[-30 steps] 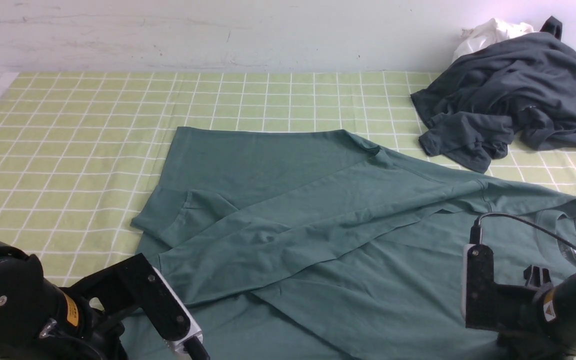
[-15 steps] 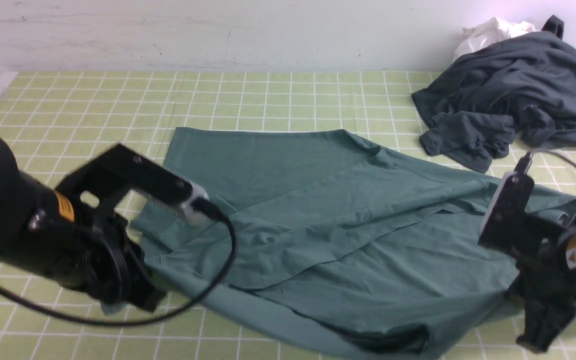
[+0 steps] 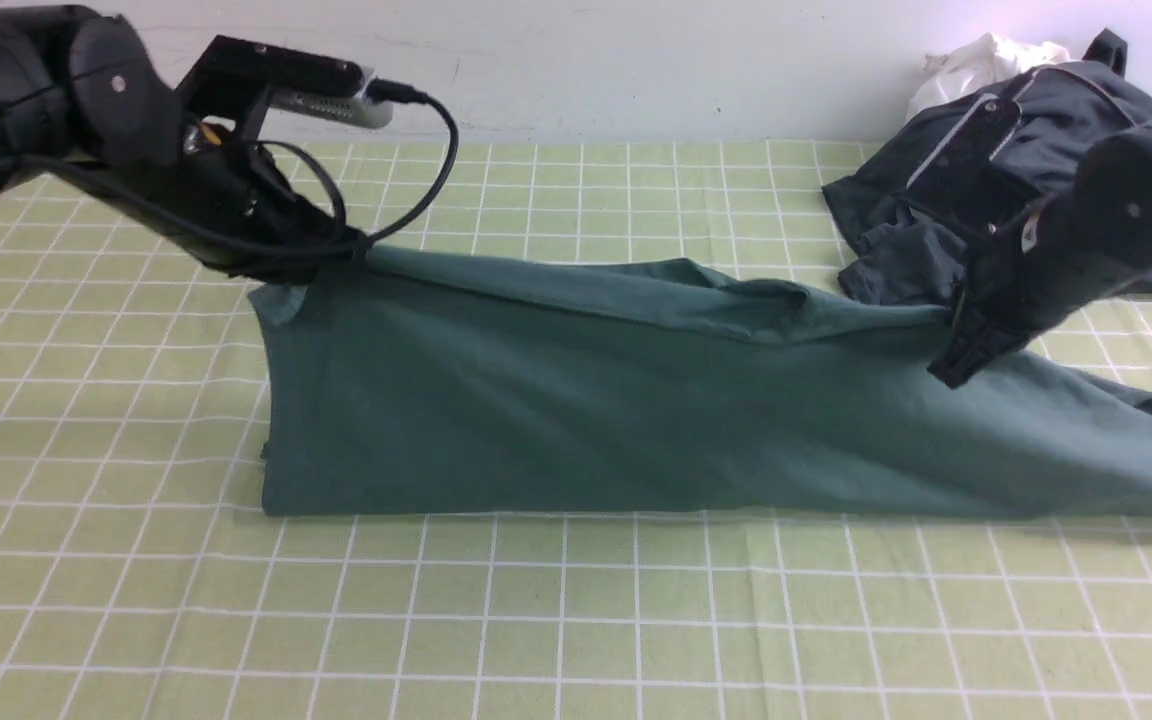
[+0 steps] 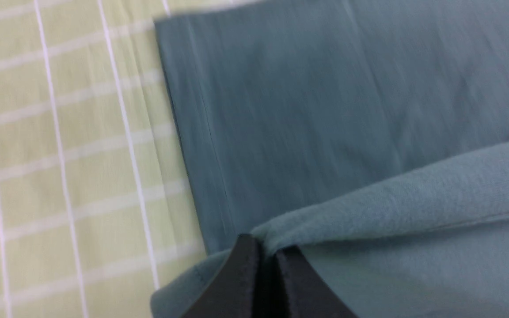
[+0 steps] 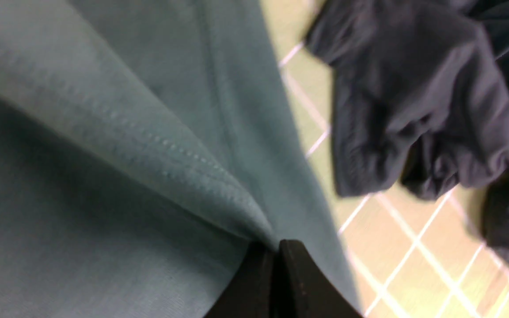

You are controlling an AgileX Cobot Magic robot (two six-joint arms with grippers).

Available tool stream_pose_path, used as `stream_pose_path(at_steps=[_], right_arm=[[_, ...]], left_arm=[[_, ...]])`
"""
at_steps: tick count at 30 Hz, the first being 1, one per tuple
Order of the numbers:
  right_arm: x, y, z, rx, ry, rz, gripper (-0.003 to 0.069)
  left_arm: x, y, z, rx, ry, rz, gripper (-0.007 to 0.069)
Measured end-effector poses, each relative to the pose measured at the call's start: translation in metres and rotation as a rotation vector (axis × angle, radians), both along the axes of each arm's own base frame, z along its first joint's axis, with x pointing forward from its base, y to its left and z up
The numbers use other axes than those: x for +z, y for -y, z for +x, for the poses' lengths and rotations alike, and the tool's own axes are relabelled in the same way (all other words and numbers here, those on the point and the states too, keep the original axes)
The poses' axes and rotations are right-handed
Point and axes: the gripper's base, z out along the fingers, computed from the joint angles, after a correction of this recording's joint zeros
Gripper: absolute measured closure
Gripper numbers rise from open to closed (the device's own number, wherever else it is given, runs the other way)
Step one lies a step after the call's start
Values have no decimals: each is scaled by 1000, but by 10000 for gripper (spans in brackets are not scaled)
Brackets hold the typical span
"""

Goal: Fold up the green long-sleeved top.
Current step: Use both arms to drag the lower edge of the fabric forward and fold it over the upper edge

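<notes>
The green long-sleeved top (image 3: 576, 400) is lifted along its near edge and hangs as a slanted sheet over the checked cloth, its fold line resting on the table in front. My left gripper (image 3: 336, 262) is shut on the top's left corner, high near the back left; the wrist view shows fabric (image 4: 369, 132) pinched between the fingertips (image 4: 248, 251). My right gripper (image 3: 951, 365) is shut on the top's right part, with cloth (image 5: 104, 132) bunched at its tips (image 5: 294, 251). The right end of the top (image 3: 1136, 440) trails on the table.
A dark charcoal-grey garment (image 3: 946, 240) lies heaped at the back right, just behind my right arm, also in the right wrist view (image 5: 413, 101). A small white cloth (image 3: 976, 65) peeks out behind it. The yellow-green checked tablecloth (image 3: 576, 620) ends at a white wall.
Both arms rose from the near edge and swung away towards the back, carrying the top's near edge up and over. The right gripper closed on the cloth.
</notes>
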Motion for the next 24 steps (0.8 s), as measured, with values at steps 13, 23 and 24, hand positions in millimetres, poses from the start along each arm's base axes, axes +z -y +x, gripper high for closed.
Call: stream_pose_path(at_steps=[13,23,24], right_arm=[[-26,0,74,-88,37,32,582],[9,0,79,-414,66,226,429],[10,-4,77,-419,42,241,442]], left_arm=[[-66,4,103,13,-4,73,457],[-1,-2,91,68,30,47,247],[11,-3,86,58,35,55,263]])
